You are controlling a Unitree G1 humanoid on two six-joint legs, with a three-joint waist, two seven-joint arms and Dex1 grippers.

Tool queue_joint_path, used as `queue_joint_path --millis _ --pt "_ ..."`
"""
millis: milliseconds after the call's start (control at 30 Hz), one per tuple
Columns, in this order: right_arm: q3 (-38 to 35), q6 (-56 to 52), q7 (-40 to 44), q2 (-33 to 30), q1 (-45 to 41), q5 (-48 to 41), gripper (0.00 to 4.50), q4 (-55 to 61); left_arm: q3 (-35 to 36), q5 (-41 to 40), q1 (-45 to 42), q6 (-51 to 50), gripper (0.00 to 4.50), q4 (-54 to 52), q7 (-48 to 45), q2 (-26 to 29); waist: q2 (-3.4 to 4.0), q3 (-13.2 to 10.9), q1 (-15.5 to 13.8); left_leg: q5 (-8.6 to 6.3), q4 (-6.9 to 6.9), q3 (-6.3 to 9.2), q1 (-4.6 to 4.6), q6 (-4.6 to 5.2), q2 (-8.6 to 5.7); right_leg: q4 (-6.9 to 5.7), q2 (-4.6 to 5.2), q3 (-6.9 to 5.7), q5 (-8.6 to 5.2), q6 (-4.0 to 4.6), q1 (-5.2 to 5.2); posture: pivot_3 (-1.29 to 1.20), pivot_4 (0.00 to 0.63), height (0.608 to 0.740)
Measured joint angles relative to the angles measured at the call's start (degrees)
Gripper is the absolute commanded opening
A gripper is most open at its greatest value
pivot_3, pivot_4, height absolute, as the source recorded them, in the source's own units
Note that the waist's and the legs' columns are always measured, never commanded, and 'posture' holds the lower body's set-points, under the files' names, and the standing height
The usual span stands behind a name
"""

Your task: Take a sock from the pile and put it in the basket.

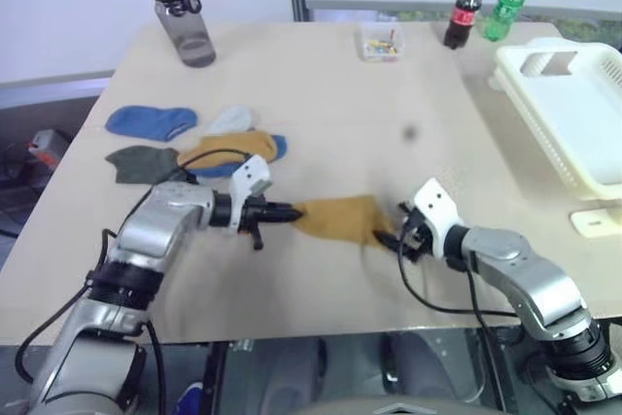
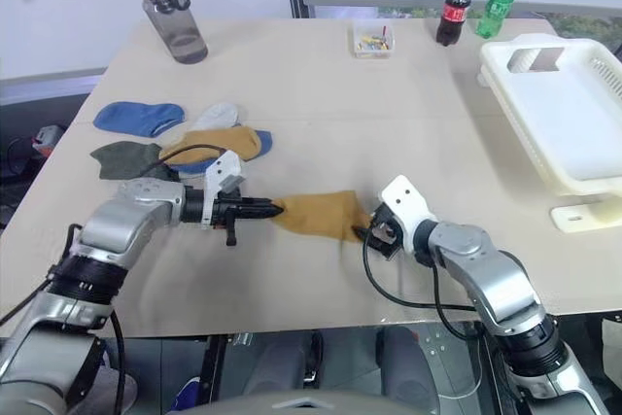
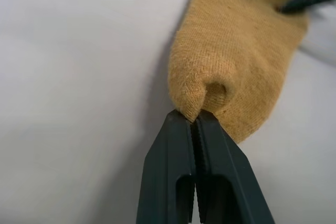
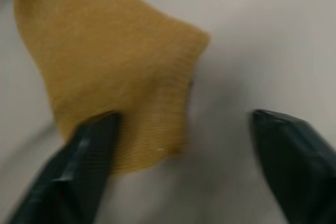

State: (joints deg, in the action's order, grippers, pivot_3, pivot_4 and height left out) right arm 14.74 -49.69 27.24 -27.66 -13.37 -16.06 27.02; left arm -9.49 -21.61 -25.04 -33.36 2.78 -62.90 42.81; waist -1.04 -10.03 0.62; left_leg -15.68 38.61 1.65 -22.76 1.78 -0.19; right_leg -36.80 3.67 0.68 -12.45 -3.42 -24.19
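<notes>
The left gripper [image 3: 195, 121] is pinching one end of the mustard sock [image 1: 340, 219]; the right gripper [image 4: 184, 145], jaws apart, is straddling its other end. It should close squarely, then carry toward the basket [image 1: 583, 123] at two o'clock; the pile [image 1: 190, 143] is lying at ten.

Mustard sock [image 3: 231, 61] ribbed knit cloth; table [image 1: 321, 94] matt.
</notes>
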Motion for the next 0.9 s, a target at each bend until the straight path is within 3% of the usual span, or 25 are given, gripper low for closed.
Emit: queue_joint_path --millis 133,200,433,633,733,767,800,833,867,900 --pt "0.6 0.7 -0.1 -0.1 0.8 0.3 0.69 0.1 0.5 -1.1 3.1 -3.0 0.00 -5.2 2.1 -0.9 0.00 0.0 0.0 0.00 0.00 0.06 0.13 0.00 -0.05 -0.01 -0.01 -0.07 0.00 0.00 0.13 0.00 0.150 0.740" --pt "0.4 1.2 0.0 -0.6 1.4 0.3 0.01 0.3 0.5 -1.4 3.3 -4.5 0.00 -6.7 2.8 -1.9 0.00 0.0 -0.2 0.00 0.04 0.13 0.15 0.00 -0.06 -0.02 0.00 -0.14 0.00 0.00 0.19 0.00 0.150 0.740" --pt "-8.3 1.0 2.7 -10.7 9.6 -0.5 0.01 5.4 -1.4 -3.9 -0.7 -11.5 0.00 -9.0 4.2 -7.7 -0.01 0.0 -1.7 -0.01 0.35 0.33 0.07 0.02 -0.23 0.05 0.06 -0.40 0.00 -0.03 0.44 0.00 0.150 0.740" --pt "-15.8 4.2 5.8 -19.5 18.5 0.3 0.01 7.4 -9.2 -3.4 -6.5 -14.8 0.00 -5.6 3.3 -13.6 0.01 0.0 -1.4 -0.02 0.47 0.31 0.10 0.03 -0.24 0.01 0.02 -0.45 -0.01 -0.03 0.53 0.00 0.150 0.740" --pt "-16.5 6.2 6.2 -20.6 20.2 1.1 0.01 7.3 -11.8 -2.0 -7.6 -14.9 0.00 -3.1 2.9 -14.6 0.00 0.0 -1.1 -0.02 0.49 0.31 0.14 0.03 -0.20 0.01 -0.01 -0.41 -0.01 -0.03 0.55 0.00 0.150 0.740" --pt "-16.5 6.7 6.2 -20.7 20.3 1.4 0.00 7.2 -12.2 -1.8 -8.0 -15.0 0.64 -2.1 2.9 -14.9 0.01 0.0 -1.0 -0.02 0.49 0.31 0.14 0.03 -0.20 0.00 -0.02 -0.40 -0.01 -0.03 0.55 0.00 0.150 0.740" --pt "-16.2 7.6 6.4 -20.6 20.1 1.6 0.00 6.6 -12.3 -1.7 -8.5 -15.1 0.91 -1.0 2.7 -15.3 0.00 0.0 -1.0 -0.02 0.52 0.32 0.14 0.03 -0.20 0.00 -0.02 -0.41 -0.01 -0.03 0.55 0.00 0.150 0.740" --pt "-16.0 8.3 6.6 -20.6 19.7 2.0 0.71 6.0 -12.3 -1.8 -8.8 -15.1 1.41 -0.7 2.1 -15.5 0.00 0.0 -1.0 -0.02 0.54 0.32 0.16 0.03 -0.19 0.00 -0.02 -0.41 -0.01 -0.03 0.58 0.00 0.150 0.740" --pt "-16.0 8.6 6.6 -20.5 19.5 2.2 0.95 5.6 -12.3 -1.8 -8.9 -15.1 1.77 -0.8 1.8 -15.5 0.00 0.0 -0.9 -0.02 0.56 0.32 0.16 0.03 -0.19 0.00 -0.01 -0.40 -0.01 -0.03 0.60 0.00 0.150 0.740" --pt "-16.0 9.1 6.6 -20.3 19.2 2.6 1.53 5.1 -12.2 -2.0 -8.9 -14.9 2.31 -0.8 1.8 -15.6 -0.02 0.1 -0.9 -0.02 0.58 0.31 0.20 0.03 -0.18 0.00 -0.01 -0.39 -0.01 -0.03 0.62 0.00 0.150 0.740"
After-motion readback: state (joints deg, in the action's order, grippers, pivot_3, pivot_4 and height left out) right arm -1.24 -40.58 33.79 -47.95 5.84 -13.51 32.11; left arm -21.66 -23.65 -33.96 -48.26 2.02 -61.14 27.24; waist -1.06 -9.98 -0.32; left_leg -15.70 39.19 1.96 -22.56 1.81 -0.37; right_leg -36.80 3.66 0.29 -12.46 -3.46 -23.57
